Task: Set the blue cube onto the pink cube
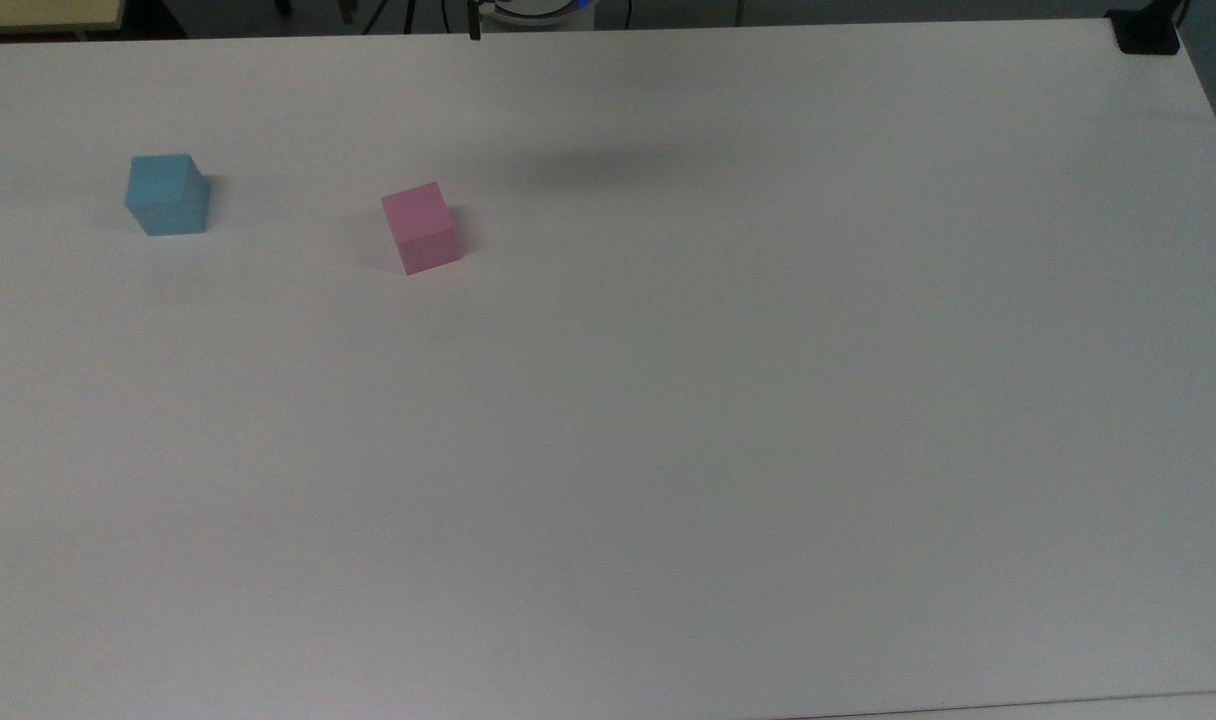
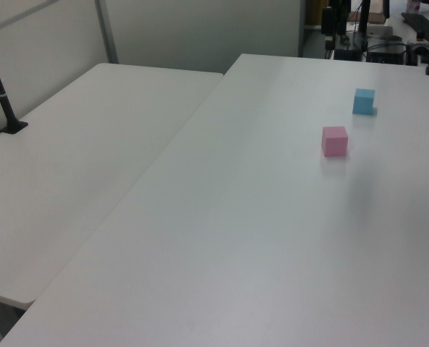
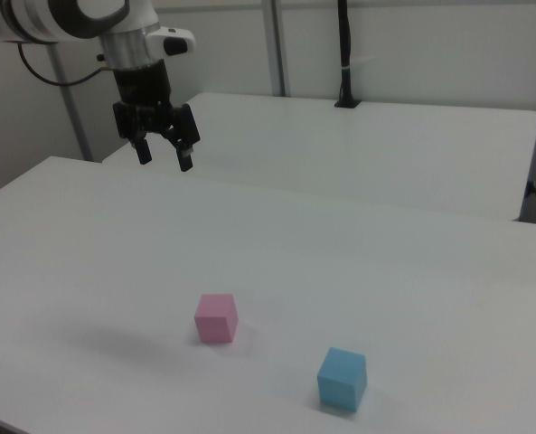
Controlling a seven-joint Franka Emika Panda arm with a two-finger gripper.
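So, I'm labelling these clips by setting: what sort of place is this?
Likely a robotics lab: a robot arm's gripper hangs above a plain white table with a blue cube and a pink cube.

A plain sky-blue was shown by the blue cube (image 1: 167, 194), pastel pink by the pink cube (image 1: 422, 227), white by the table (image 1: 668, 420).

White arm (image 3: 42, 18) with a black two-fingered end effector (image 3: 165, 160).

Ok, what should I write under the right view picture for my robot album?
The open gripper hangs above the white table, with the pink cube and blue cube apart.
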